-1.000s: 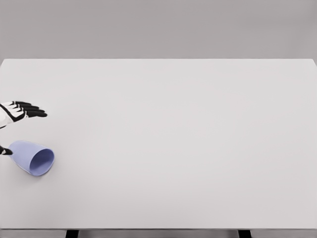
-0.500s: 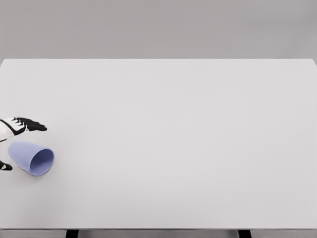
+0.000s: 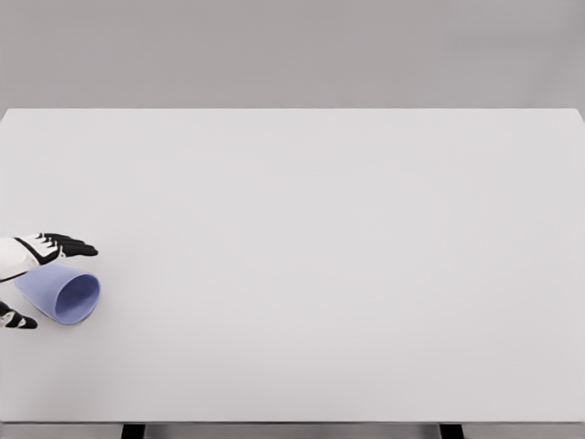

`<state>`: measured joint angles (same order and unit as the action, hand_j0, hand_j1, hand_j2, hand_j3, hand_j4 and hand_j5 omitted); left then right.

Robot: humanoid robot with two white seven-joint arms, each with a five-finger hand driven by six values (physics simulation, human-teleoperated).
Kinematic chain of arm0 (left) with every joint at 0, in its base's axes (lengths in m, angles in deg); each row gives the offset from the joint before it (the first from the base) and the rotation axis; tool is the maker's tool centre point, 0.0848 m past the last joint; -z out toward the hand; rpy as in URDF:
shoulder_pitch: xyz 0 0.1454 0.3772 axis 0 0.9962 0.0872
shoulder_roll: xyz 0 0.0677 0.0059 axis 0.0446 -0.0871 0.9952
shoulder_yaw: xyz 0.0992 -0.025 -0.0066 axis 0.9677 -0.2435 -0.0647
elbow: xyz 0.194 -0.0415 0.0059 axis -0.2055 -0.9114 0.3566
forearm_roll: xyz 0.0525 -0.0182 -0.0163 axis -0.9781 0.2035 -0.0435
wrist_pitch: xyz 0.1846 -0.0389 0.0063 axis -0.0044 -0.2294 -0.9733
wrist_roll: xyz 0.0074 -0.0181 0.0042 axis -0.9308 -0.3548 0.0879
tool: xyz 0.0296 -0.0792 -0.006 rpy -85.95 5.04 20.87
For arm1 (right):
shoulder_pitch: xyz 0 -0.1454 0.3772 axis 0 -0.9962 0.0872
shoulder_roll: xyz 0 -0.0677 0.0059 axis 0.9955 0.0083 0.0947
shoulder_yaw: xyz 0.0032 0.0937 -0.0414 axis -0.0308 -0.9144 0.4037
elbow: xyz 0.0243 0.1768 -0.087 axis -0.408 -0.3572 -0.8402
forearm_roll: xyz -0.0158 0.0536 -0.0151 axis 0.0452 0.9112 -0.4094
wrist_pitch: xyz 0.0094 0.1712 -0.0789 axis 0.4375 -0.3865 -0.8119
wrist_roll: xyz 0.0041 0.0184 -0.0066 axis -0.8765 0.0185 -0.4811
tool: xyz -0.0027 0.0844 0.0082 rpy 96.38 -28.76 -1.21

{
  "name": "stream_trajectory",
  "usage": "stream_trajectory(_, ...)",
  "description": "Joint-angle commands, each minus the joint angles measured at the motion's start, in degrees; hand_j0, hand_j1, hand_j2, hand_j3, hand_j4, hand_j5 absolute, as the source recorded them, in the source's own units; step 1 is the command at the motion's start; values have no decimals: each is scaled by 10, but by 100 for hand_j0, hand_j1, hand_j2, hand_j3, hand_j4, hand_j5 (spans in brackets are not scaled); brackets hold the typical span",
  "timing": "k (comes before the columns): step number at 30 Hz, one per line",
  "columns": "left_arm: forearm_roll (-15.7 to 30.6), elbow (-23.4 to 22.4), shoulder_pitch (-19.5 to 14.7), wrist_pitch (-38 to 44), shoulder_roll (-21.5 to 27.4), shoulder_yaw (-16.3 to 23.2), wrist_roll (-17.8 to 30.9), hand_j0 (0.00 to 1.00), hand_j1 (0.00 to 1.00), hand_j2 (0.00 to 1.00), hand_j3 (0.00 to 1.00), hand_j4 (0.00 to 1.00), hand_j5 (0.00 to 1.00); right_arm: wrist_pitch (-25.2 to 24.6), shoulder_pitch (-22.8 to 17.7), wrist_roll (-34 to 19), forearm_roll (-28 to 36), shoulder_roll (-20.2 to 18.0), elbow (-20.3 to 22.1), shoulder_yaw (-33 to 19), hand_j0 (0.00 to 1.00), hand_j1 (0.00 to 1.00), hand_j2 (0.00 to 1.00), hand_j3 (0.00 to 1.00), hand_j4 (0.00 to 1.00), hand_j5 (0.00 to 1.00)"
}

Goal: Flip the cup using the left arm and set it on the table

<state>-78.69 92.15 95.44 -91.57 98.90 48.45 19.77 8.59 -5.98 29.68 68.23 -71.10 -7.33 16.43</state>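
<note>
Since a second ago our left hand [image 3: 27, 265] has dropped onto the cup [image 3: 62, 293], fingers [image 3: 69, 245] above, thumb below, open around it but not clamped. The cup lies sideways near the table's [image 3: 320, 256] left edge, long axis horizontal, mouth facing right toward us.

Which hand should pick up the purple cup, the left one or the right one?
The left hand. It is already right at the cup, fingers above it and thumb below. The cup lies on its side near the table's left edge. The right hand is not in the picture at all.
</note>
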Motion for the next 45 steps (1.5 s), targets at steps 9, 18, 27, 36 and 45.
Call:
stream_trajectory(9,-21,-25,0,0,-30,0,0,100,100,100,100,100,100,0,0,0,0,0,0,0,100,100,100,100,100,100)
stream_trajectory(18,-33,-34,-1,0,-46,-1,1,100,100,100,100,100,100,0,0,0,0,0,0,0,100,100,100,100,100,100)
stream_trajectory(27,-50,-46,-4,0,-72,-1,1,100,100,100,100,100,100,0,0,0,0,0,0,0,100,100,100,100,100,100)
stream_trajectory(36,-58,-65,-6,0,-80,-1,1,100,100,100,100,100,100,0,0,0,0,0,0,0,100,100,100,100,100,100)
stream_trajectory(45,-58,-65,-7,0,-81,-1,1,100,100,100,100,100,100,0,0,0,0,0,0,0,100,100,100,100,100,100)
